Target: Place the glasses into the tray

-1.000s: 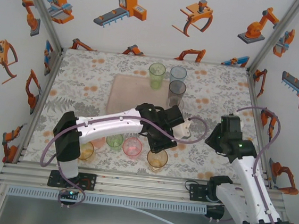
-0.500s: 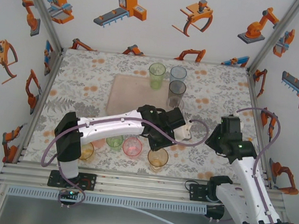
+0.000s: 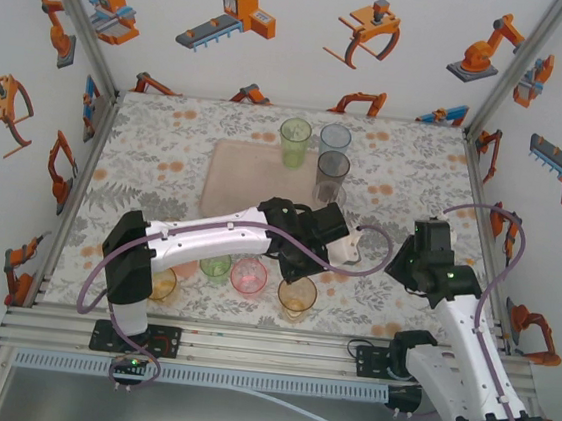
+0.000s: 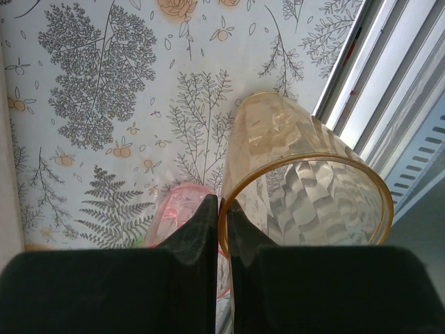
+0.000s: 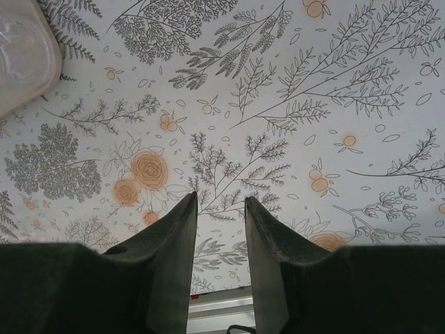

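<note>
Partly, left gripper [image 4: 223, 203] gripping amber tumbler [image 4: 306, 188] hides pink tumbler [image 4: 177, 207].

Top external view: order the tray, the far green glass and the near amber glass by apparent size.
1. tray
2 and 3. far green glass and near amber glass: about alike, and their distances from the camera differ, so I won't rank them.
</note>
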`<state>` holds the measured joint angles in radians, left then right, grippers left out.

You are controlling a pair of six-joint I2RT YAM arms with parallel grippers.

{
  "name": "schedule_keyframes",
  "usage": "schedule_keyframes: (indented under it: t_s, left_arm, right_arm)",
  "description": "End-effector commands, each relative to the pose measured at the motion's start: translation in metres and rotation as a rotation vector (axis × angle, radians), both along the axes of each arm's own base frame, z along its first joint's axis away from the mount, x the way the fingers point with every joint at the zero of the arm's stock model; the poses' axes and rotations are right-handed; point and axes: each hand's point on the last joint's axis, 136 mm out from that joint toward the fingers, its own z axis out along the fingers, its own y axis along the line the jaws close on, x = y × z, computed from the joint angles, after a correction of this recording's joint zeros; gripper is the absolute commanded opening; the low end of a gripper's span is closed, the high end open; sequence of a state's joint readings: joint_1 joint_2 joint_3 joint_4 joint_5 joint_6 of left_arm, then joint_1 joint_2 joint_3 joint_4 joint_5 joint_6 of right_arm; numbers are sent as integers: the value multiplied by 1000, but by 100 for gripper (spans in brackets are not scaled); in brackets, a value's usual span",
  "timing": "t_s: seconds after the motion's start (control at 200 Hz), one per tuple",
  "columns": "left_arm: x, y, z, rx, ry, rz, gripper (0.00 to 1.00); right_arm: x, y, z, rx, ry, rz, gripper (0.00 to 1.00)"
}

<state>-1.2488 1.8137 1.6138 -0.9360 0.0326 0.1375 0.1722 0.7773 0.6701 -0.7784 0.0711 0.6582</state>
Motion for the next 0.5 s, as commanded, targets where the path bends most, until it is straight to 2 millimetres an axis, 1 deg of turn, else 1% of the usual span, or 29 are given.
schedule_keyframes:
  t_s: [0.0,0.14,0.391,0.496]
  left_arm:
    - [3,2,-2,25,-25,-10,9]
    - [5,1,4,23,-31,-7,5]
    - [4,1,7,19,-29,-13,6]
    - [6,0,12,11,-39,-15,6]
  right_arm:
    - [-2,-6,-2,-12,1,-28,35]
    - [-1,-6,-2,-13,4,-29,35]
    - [1,-5,0,-10,-2,-26,35]
    - [1,-5,0,-12,0,-24,35]
